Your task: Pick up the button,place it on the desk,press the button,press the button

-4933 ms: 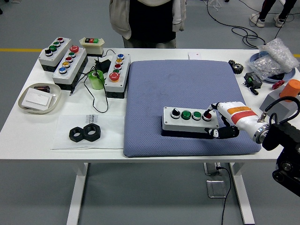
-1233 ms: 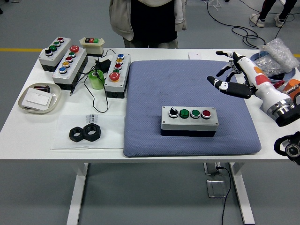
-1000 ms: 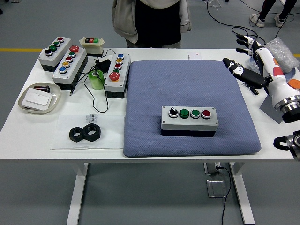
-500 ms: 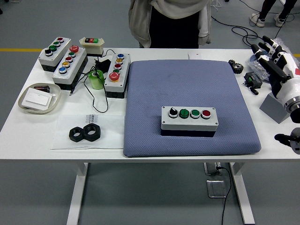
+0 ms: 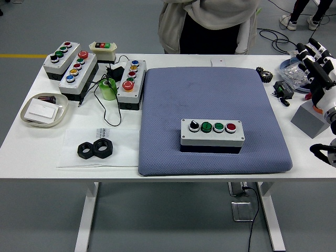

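**Button box alone on the mat, right hand off at the table's edge**

We see a white table with a large blue-grey mat spread over its middle and right part. A person in a light jacket stands at the far side, hands out of view. On the mat's near half sits the button box, flat and square to the near edge, with four buttons in a row on top: black, green, green, red. Nothing touches it.

Our right hand hangs at the right edge, above the clutter there and well apart from the box; its fingers are stretched out and loose, holding nothing.

At the far left we find three more button boxes side by side, with a green roll of tape between two of them. Nearer us lie a shallow dish holding a white card, and two black nuts touching each other on a clear sheet.
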`<state>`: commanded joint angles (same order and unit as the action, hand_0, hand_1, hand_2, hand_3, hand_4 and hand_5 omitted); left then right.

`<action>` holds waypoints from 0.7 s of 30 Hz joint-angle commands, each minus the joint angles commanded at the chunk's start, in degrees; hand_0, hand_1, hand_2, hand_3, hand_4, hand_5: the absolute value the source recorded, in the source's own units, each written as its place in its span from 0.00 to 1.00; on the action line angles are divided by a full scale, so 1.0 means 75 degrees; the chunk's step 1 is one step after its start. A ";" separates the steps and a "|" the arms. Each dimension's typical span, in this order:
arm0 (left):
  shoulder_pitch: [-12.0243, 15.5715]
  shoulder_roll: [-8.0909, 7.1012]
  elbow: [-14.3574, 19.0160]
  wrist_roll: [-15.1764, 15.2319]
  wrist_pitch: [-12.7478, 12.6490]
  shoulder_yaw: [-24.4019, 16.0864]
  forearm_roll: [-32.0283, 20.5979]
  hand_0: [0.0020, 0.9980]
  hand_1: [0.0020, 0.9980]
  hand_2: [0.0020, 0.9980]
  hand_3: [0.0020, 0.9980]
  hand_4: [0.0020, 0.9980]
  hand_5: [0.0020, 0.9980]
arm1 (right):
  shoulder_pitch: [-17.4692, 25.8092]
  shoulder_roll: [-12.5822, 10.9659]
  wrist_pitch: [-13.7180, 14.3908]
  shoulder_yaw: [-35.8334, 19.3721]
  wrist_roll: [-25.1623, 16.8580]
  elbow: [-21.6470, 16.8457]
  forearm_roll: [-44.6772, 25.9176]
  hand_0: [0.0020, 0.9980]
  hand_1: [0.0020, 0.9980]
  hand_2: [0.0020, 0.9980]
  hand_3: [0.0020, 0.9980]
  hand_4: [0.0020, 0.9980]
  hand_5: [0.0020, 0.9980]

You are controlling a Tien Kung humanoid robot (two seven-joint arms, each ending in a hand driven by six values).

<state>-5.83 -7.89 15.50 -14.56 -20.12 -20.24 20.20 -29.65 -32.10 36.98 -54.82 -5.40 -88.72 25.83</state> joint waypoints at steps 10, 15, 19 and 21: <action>-0.0012 -0.0003 0.0004 0.0021 -0.0001 0.0026 -0.0055 0.75 0.78 0.85 0.77 0.54 1.00 | 0.0001 -0.0017 0.0000 -0.0104 -0.0094 0.0009 -0.0148 0.97 0.87 0.94 0.94 0.72 0.35; -0.0010 -0.0003 0.0006 0.0019 0.0000 0.0019 -0.0048 0.75 0.78 0.86 0.77 0.54 1.00 | 0.0003 -0.0018 0.0000 -0.0111 -0.0099 0.0006 -0.0172 0.97 0.87 0.94 0.94 0.72 0.35; -0.0011 -0.0001 0.0004 0.0013 0.0003 0.0009 -0.0033 0.75 0.78 0.85 0.77 0.54 1.00 | 0.0004 -0.0020 0.0000 -0.0116 -0.0110 0.0007 -0.0199 0.97 0.87 0.94 0.94 0.71 0.35; -0.0012 -0.0001 0.0006 0.0012 0.0003 0.0009 -0.0033 0.75 0.78 0.85 0.77 0.54 1.00 | 0.0002 -0.0018 0.0000 -0.0115 -0.0111 0.0007 -0.0207 0.97 0.87 0.94 0.94 0.71 0.35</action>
<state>-5.92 -7.90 15.54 -14.47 -20.10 -20.17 19.95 -29.63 -32.23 36.98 -55.68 -6.23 -88.66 24.28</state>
